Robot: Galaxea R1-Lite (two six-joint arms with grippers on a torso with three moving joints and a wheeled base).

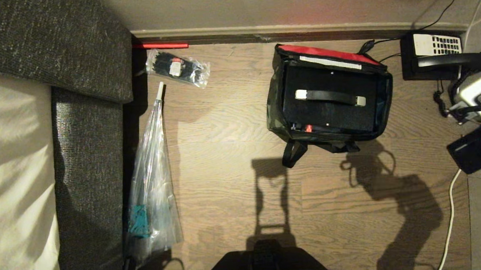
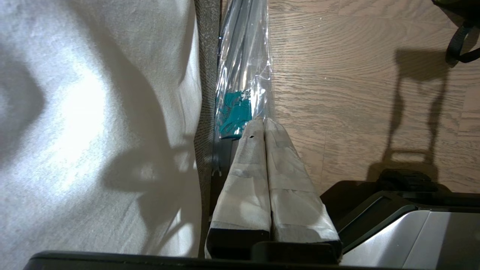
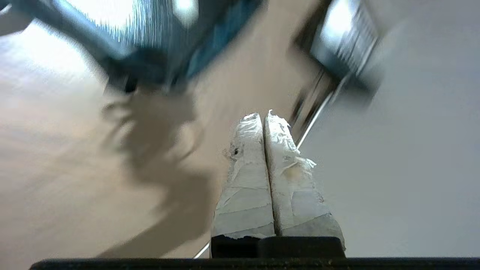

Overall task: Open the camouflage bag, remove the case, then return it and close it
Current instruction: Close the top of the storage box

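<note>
- Head view: the camouflage bag [image 1: 329,96] stands open on the wooden floor [image 1: 225,152], just in front of the baseboard, its red-lined lid folded back toward the wall. The case [image 1: 329,98] sits inside the bag, nearly filling it, with the dark bar on top and whitish ends.
- A black desk telephone [image 1: 436,55] is just right of the bag. Left of the bag, well apart, lie a clear plastic-wrapped umbrella [image 1: 153,183] and a small packet of black items [image 1: 178,68].
- Right arm's body shows at the frame edge right of the bag; its fingers are out of this view.
- Left wrist view: left gripper [image 2: 264,122] has its padded fingers pressed together, empty, beside the umbrella, well apart from the bag; only a bag strap [image 2: 459,45] shows.
- Right wrist view: right gripper [image 3: 263,116] has its fingers pressed together, holding nothing, above the floor. The picture is blurred; bag and case cannot be made out.
</note>
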